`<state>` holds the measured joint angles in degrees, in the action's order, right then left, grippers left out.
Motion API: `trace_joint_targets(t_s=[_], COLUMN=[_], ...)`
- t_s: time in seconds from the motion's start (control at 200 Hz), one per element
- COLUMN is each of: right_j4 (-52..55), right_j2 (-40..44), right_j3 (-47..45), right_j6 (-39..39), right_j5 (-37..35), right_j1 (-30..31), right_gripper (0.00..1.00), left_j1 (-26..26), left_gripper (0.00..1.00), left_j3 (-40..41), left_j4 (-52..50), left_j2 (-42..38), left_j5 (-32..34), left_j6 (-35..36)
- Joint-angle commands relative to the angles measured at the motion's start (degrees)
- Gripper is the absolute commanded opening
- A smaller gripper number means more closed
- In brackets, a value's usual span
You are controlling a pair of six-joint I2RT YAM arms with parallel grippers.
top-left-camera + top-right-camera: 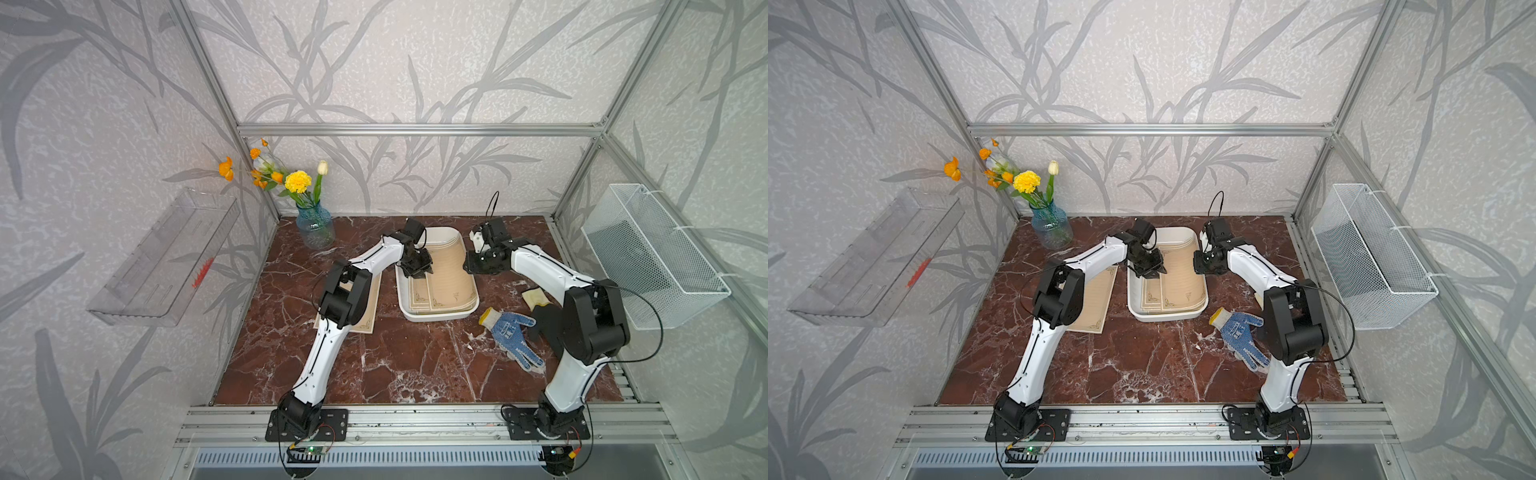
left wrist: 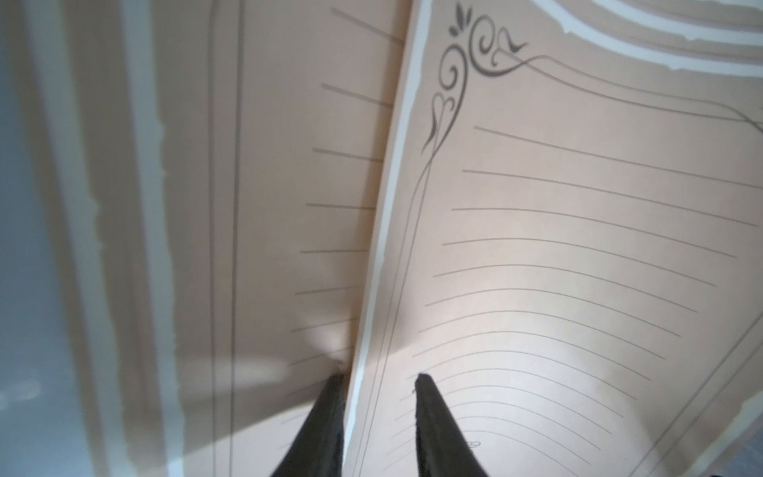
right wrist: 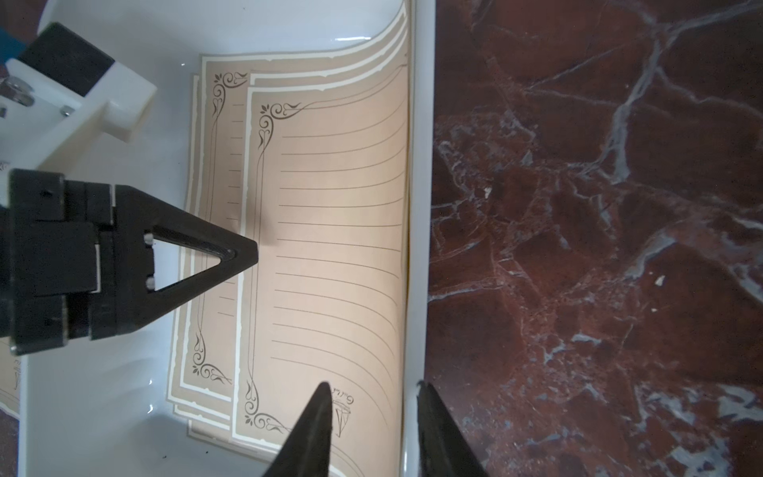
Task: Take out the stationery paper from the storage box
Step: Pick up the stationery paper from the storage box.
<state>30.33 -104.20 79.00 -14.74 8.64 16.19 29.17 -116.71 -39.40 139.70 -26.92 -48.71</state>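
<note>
Okay, box (image 1: 436, 319) sits on the counter (image 1: 395, 365) toward 12 o'clock, its long side running 12 to 6. Paper (image 1: 446, 266) is stacked inside, with the sheets fanned rather than squared. The stack's 3 o'clock side curls up against the box wall. Top sheet (image 3: 330, 231) lies offset toward 3 o'clock from the ones under it.

Left pincer (image 2: 379, 379) is down in the box at its 9 o'clock side, jaws part open. It sits astride the top sheet's 9 o'clock edge, one fingertip (image 2: 322, 433) on each side of it. A clear gap shows between the tips, and that edge looks lifted off the sheet below. Cannot tell if either tip presses the paper.

Right pincer (image 3: 373, 385) is at the box's 3 o'clock wall, jaws open. One tip is over the paper inside, the other outside by the rim, with the wall between them. No grip is visible.

Loose sheet (image 1: 1096, 299) lies flat on the counter at 9 o'clock of the box, partly under the left arm. Blue-dotted glove (image 1: 513, 332) lies at 4 o'clock of the box, apart from it. Vase (image 1: 315, 226) with flowers stands at the counter's 11 o'clock corner.
</note>
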Motion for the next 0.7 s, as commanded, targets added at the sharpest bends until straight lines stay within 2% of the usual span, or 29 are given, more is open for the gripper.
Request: trace_joint_targets(t_s=[0.0, 0.375, 0.7], right_j4=[1.4, 1.5, 2.9], right_j2=[-0.3, -1.0, -2.8], right_j3=[1.6, 2.0, 3.2], right_j6=[0.4, 0.3, 0.3], right_j5=[0.5, 2.0, 1.2], right_j1=[0.3, 0.6, 0.8], right_gripper=[0.33, 0.21, 0.27], left_j1=[0.3, 0.3, 0.3], left_gripper=[0.3, 0.3, 0.3], left_j3=[2.3, 2.2, 2.6], left_j4=[-2.0, -1.8, -1.3], left_j2=[1.7, 1.8, 1.8], left_j5=[0.6, 0.4, 0.0], left_j6=[-0.5, -0.8, -1.0])
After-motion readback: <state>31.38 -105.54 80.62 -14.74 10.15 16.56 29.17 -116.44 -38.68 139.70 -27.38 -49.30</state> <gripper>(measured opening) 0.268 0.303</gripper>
